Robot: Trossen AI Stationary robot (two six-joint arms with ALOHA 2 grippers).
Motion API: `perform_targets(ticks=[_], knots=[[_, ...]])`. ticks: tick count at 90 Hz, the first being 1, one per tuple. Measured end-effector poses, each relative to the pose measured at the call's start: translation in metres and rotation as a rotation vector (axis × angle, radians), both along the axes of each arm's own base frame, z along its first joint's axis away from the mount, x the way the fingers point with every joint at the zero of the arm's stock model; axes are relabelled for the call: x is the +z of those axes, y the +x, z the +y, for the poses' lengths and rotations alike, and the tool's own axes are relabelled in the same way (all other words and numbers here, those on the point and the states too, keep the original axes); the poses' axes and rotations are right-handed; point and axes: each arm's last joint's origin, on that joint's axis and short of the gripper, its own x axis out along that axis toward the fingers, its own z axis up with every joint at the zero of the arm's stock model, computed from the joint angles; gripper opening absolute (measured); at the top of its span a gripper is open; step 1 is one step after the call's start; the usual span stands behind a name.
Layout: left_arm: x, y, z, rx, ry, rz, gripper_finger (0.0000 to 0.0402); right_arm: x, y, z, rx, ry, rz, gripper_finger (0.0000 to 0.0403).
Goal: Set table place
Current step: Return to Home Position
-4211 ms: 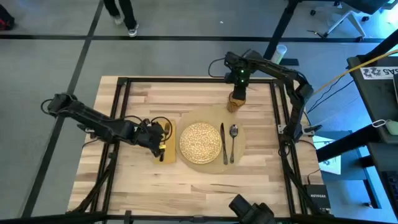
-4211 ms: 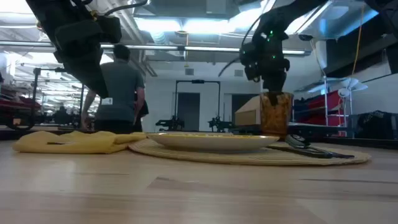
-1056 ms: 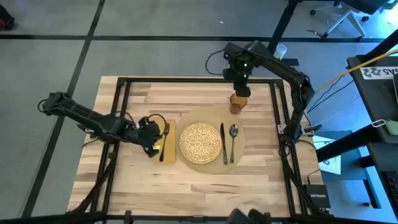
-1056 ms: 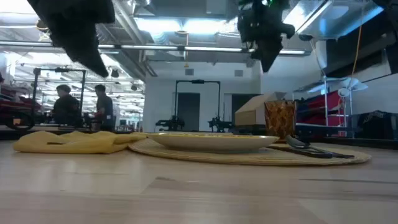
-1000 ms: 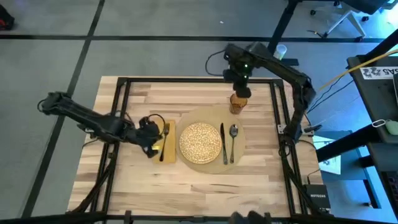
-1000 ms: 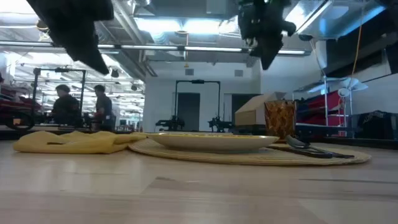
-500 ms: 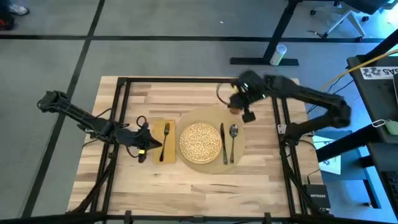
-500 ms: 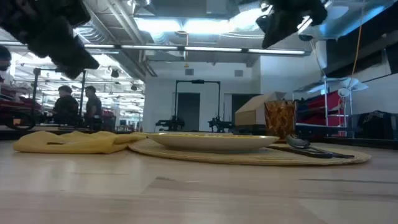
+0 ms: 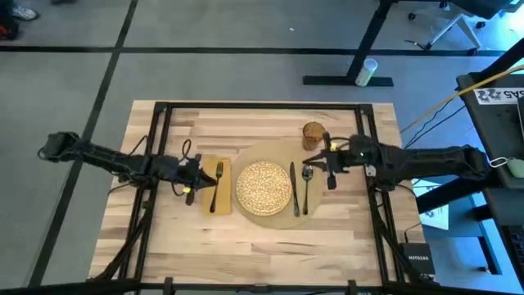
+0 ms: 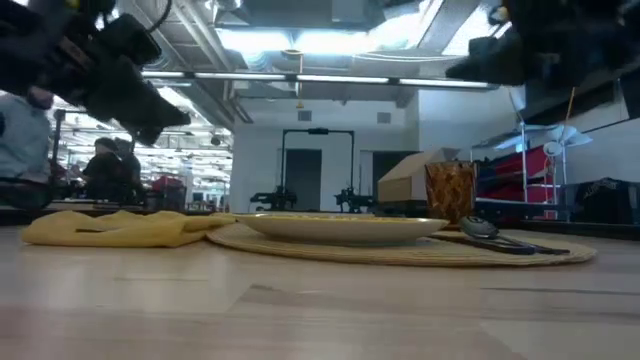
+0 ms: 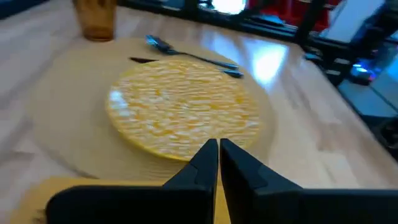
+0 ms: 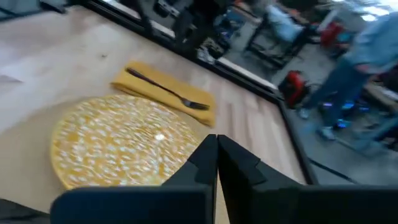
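Observation:
The place, a round tan mat (image 9: pixel 275 151), lies on the table (image 9: pixel 246 246) under a speckled yellow plate (image 9: pixel 264 187). A knife (image 9: pixel 293 190) and a spoon (image 9: pixel 307 187) lie on the mat right of the plate. An amber cup (image 9: pixel 313 133) stands at the mat's far right rim. Left of the mat a fork (image 9: pixel 218 184) rests on a mustard napkin (image 9: pixel 205 193). My left gripper (image 11: pixel 217 160) is shut, raised over the napkin's left edge (image 9: pixel 196 174). My right gripper (image 12: pixel 216 155) is shut, raised over the spoon's bowl (image 9: pixel 311 162).
A black metal frame (image 9: pixel 246 105) edges the table. Bare wood lies along the near side (image 9: pixel 246 254) and the far left (image 9: pixel 205 131). People stand in the room beyond the table (image 10: pixel 110 165).
My right gripper has left the space above the cup, swinging toward the table's near and right side, and its arm now reaches in level from the right edge. My left gripper has drawn back a little toward the left edge. The cup stands still.

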Motion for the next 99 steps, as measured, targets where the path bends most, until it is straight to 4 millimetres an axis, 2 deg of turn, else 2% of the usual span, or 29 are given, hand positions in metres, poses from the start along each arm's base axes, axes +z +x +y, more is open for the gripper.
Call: perform_targets(ticks=[17, 25, 40, 53, 70, 99], knots=[[0.004, -0.002, 0.015, 0.080, 0.043, -0.029, 0.0000, -0.015, -0.021, 0.001, -0.046, -0.032, -0.090, 0.0000], [0.003, -0.008, 0.015, 0.076, 0.046, -0.060, 0.0000, -0.019, -0.031, 0.004, -0.045, -0.056, -0.156, 0.0000], [-0.014, -0.025, 0.014, 0.098, 0.005, -0.152, 0.0000, -0.024, -0.050, 0.008, -0.083, -0.102, -0.266, 0.0000], [-0.010, -0.032, 0.014, 0.116, 0.020, -0.176, 0.0000, -0.032, -0.060, 0.012, -0.094, -0.126, -0.329, 0.0000], [-0.010, -0.040, 0.015, 0.129, 0.037, -0.162, 0.0000, -0.042, -0.070, 0.015, -0.146, -0.126, -0.264, 0.0000], [-0.011, -0.046, 0.022, 0.257, 0.110, -0.146, 0.0000, -0.046, -0.066, 0.013, -0.201, -0.159, -0.207, 0.0000]])
